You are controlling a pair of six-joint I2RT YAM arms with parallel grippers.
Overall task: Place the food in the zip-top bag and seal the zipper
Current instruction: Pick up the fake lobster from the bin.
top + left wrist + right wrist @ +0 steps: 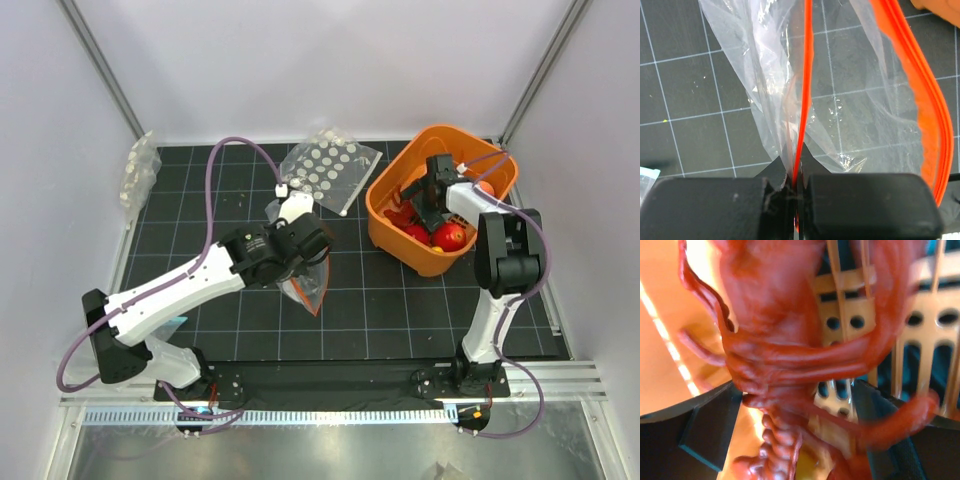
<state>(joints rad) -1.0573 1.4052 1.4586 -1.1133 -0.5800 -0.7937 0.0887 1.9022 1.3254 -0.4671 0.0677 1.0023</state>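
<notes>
**Food not bagged yet: R arm going for the lobster**

Food: the red lobster piece (790, 350) lies in the orange basket (425, 262) at far right of the mat, w/ red-orange fruit balls (450, 237) beside it. Right gripper (797, 415) is down in the basket, jaws spread wide, one finger either side of the lobster, nothing clamped. Left gripper (797, 182) is fully closed on the zip-top bag (308, 285), pinching one lip at the zipper (807, 75). The other lip bows away, so the mouth looks open. Bag sits mid-mat, left of the basket and apart from it.

Step, as I read it: pick-up of 1st item; no food visible in the bag.

Next calls for:
- closing R jaws on the lobster's body
- lifting clear of the basket wall
- carrying to the mouth w/o snagging loose legs or claws, L holding the lip up

Zip comes last.

Writing/brands: none legible. Spare bag (325, 170) shows only white discs.
</notes>
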